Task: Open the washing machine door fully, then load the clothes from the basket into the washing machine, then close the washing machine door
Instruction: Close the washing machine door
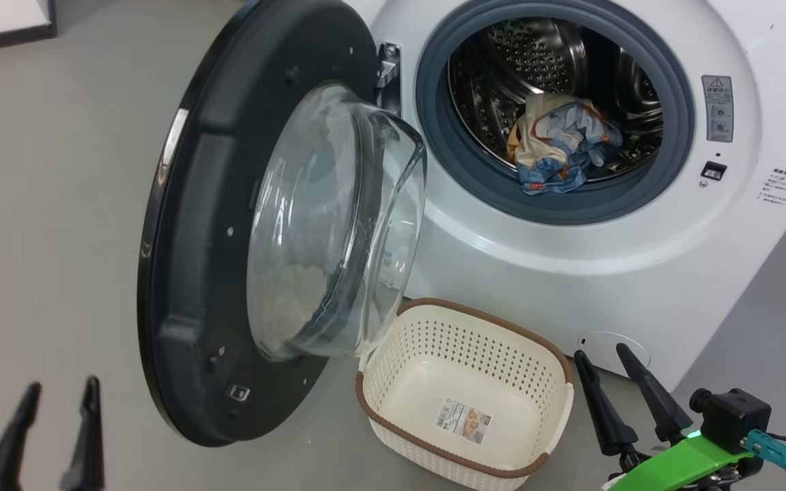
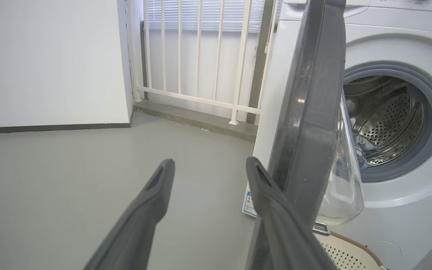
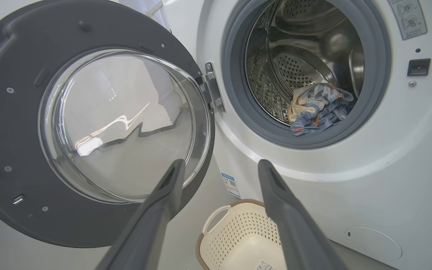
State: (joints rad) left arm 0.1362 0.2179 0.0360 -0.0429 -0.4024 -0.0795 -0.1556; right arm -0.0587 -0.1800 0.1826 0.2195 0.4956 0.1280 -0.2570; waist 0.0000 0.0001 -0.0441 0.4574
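The white washing machine fills the upper right of the head view, its door swung wide to the left with the glass bowl bulging outward. The clothes, blue and cream, lie inside the steel drum. The cream basket stands on the floor below the door with no clothes in it, only its label sticker. My left gripper is open at the lower left, left of the door's edge. My right gripper is open at the lower right, beside the basket.
Grey floor stretches left of the door. A white wall with a dark skirting and a white railing stand behind. A round white flap sits low on the machine's front.
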